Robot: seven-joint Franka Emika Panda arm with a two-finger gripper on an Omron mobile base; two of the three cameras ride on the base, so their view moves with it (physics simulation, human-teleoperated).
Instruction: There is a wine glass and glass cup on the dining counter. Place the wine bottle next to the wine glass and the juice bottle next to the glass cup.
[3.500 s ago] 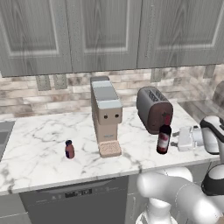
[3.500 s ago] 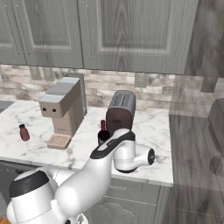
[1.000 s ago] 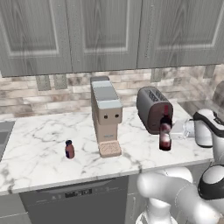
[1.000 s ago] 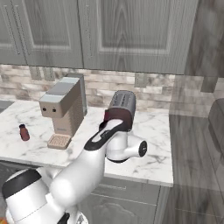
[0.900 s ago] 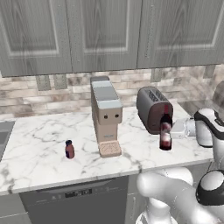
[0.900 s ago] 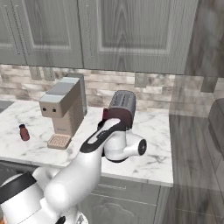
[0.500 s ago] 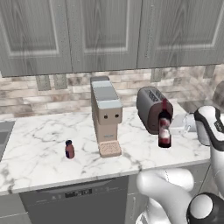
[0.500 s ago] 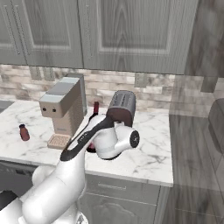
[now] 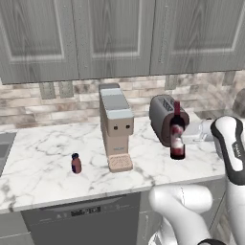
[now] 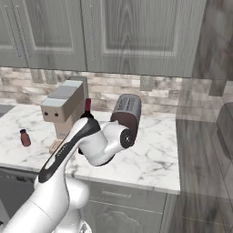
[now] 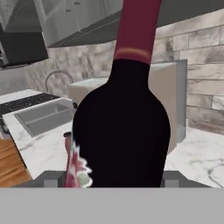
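One wine bottle sits clamped in the gripper.

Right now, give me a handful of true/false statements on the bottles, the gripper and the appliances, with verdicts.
1. The tall dark wine bottle with red cap stands upright in front of the grey toaster. True.
2. The gripper is at the wine bottle's side. True.
3. The tiny dark-red juice bottle lies tipped over. False: it stands upright.
4. The juice bottle is right of the beige coffee machine in the left base view. False: it is left of it.
5. The juice bottle touches the coffee machine. False: bare marble worktop lies between them.
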